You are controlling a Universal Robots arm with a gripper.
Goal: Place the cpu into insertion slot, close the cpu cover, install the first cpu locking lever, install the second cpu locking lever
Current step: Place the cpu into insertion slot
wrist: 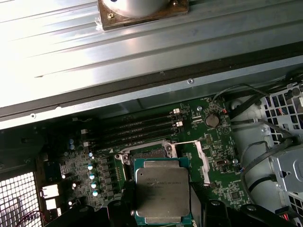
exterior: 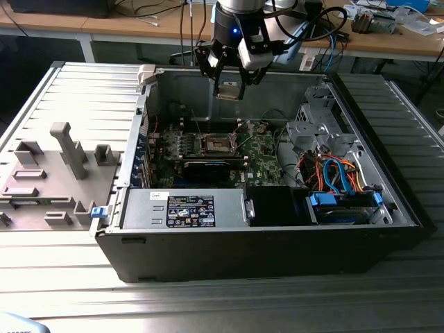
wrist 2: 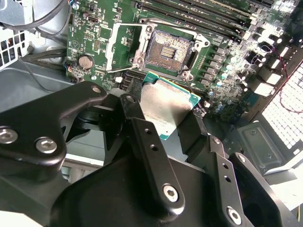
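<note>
Gripper [exterior: 229, 84]: hangs over the open computer case [exterior: 208, 243], which stands on the ribbed tabletop [exterior: 69, 97]
Fingers [wrist 2: 137, 125]: clamped on two opposite edges of the cpu [wrist 2: 168, 106]
Cpu position: held clear of the board with its metal top facing the wrist cameras; in both wrist views it sits just in front of the insertion slot [wrist 2: 166, 51], not in it
Insertion slot: empty, with the contact field exposed on the green motherboard [wrist 2: 90, 38]
Cpu cover [wrist 2: 111, 47]: swung open to one side of the slot, the board visible through its square window
Exterior view: the cpu is well above the slot, near the case's rear wall
Step in hand: judged to be the first one, carrying the cpu to the slot
Done: the cpu is picked up and brought over the socket area
Left: seating the cpu, closing the cover and both locking-lever steps are not yet done
</note>
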